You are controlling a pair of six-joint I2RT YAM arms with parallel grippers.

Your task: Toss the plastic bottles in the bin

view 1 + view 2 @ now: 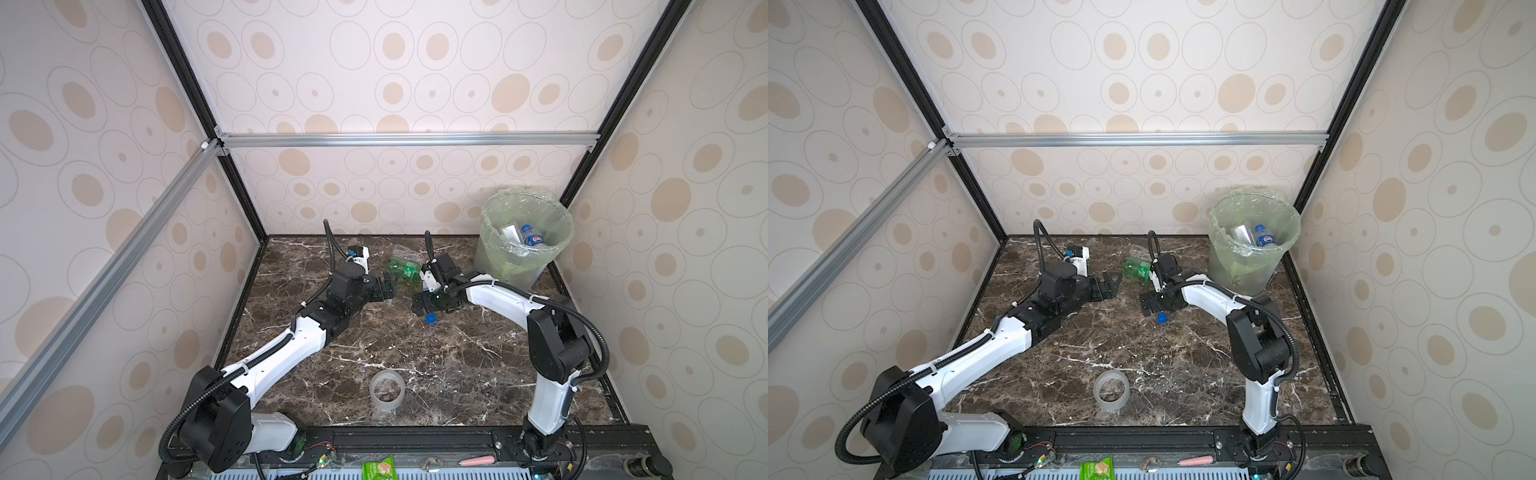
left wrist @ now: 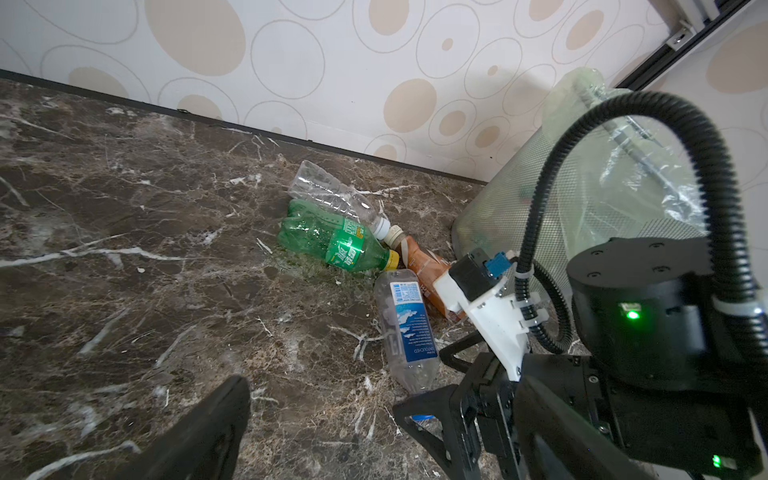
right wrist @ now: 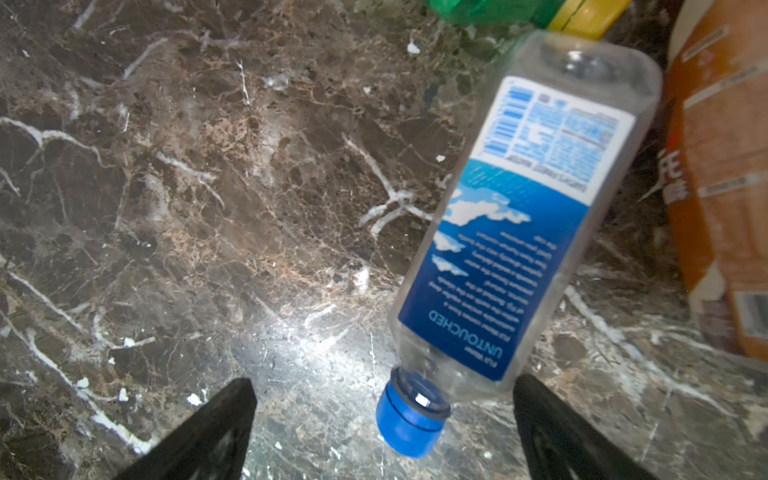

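Observation:
The bin (image 1: 525,249) (image 1: 1252,253), lined with a pale green bag, stands at the back right and holds a blue-capped bottle (image 1: 532,237). Several plastic bottles lie left of it: a crumpled clear one (image 2: 332,193), a green one (image 1: 402,269) (image 2: 332,243), a brown one (image 2: 426,268) and a clear blue-labelled one (image 3: 519,232) (image 2: 409,328). My right gripper (image 3: 382,432) (image 1: 426,308) hangs open over the blue-labelled bottle, its blue cap (image 3: 409,419) (image 1: 431,318) between the fingers, untouched. My left gripper (image 1: 388,286) (image 2: 382,436) is open and empty, just left of the green bottle.
A clear tape roll (image 1: 387,390) (image 1: 1111,390) stands near the front middle of the marble table (image 1: 457,365). Patterned walls close the back and both sides. A green packet (image 1: 378,469) and a pink item (image 1: 476,460) lie on the front rail.

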